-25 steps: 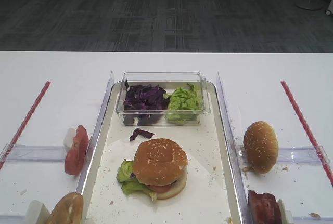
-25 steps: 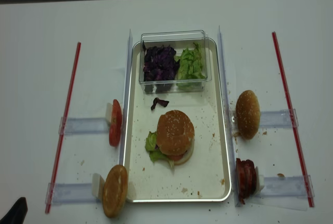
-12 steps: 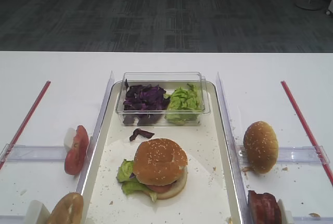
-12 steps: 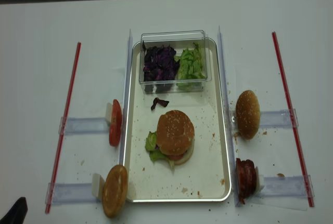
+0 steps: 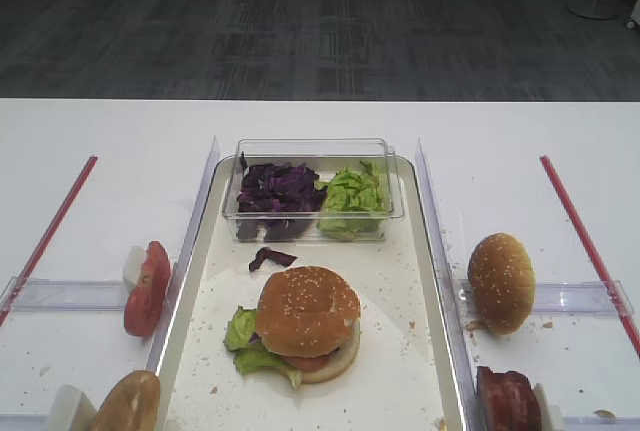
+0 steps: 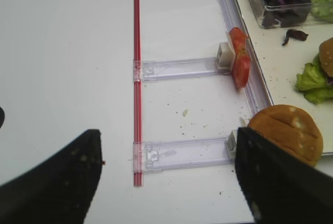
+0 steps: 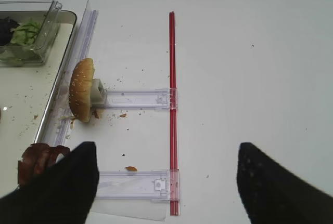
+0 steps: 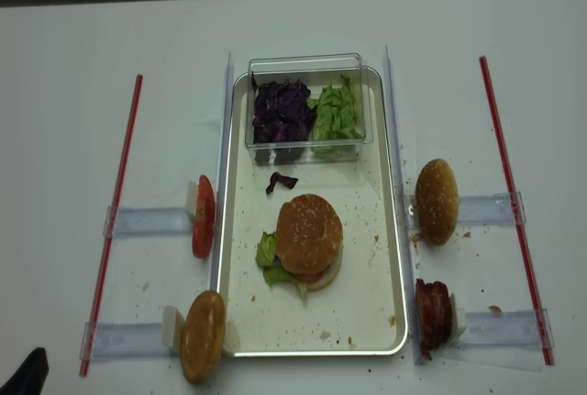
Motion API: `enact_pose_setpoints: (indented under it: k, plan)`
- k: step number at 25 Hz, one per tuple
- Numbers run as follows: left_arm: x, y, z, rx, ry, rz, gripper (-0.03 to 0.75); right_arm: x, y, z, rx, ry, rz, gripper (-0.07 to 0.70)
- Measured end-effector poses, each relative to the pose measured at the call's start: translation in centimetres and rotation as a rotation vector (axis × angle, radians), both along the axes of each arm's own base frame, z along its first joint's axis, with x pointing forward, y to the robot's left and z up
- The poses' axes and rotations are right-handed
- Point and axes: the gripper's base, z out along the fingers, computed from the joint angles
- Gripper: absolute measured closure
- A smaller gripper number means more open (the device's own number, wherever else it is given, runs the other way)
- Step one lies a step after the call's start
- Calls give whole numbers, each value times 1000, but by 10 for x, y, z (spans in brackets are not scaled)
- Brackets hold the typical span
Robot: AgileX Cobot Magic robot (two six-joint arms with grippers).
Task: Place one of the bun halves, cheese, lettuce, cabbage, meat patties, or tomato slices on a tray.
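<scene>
The silver-rimmed tray (image 5: 195, 281) (image 8: 396, 257) holds an assembled burger topped by a sesame bun half (image 5: 307, 309) (image 8: 309, 232). A second bun half (image 5: 500, 282) (image 7: 81, 90) stands on edge right of the tray. The meat patties (image 5: 508, 399) (image 7: 39, 161) lie nearer. Tomato slices (image 5: 147, 288) (image 6: 239, 64) stand left of the tray. Cabbage (image 5: 278, 189) and lettuce (image 5: 352, 194) fill a tub. Cheese is out of view. My right gripper (image 7: 167, 182) hangs open above the table right of the patties. My left gripper (image 6: 166, 182) hangs open left of the tray.
A clear plastic tub (image 5: 312, 147) sits at the tray's far end. A glossy seedless bun (image 5: 125, 403) (image 6: 286, 133) leans at the tray's near left corner. Red rods (image 7: 172, 104) (image 6: 136, 78) and clear plastic holders (image 7: 138, 99) (image 6: 179, 69) lie on the white table.
</scene>
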Motion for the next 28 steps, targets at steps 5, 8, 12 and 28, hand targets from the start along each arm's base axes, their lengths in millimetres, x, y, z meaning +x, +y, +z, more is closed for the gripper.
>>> enact_pose_setpoints:
  k: [5, 8, 12, 28]
  plan:
    - [0, 0, 0, 0, 0, 0, 224, 0, 0, 0, 0, 0, 0, 61]
    - [0, 0, 0, 0, 0, 0, 224, 0, 0, 0, 0, 0, 0, 61]
    - [0, 0, 0, 0, 0, 0, 224, 0, 0, 0, 0, 0, 0, 61]
    - [0, 0, 0, 0, 0, 0, 224, 0, 0, 0, 0, 0, 0, 61]
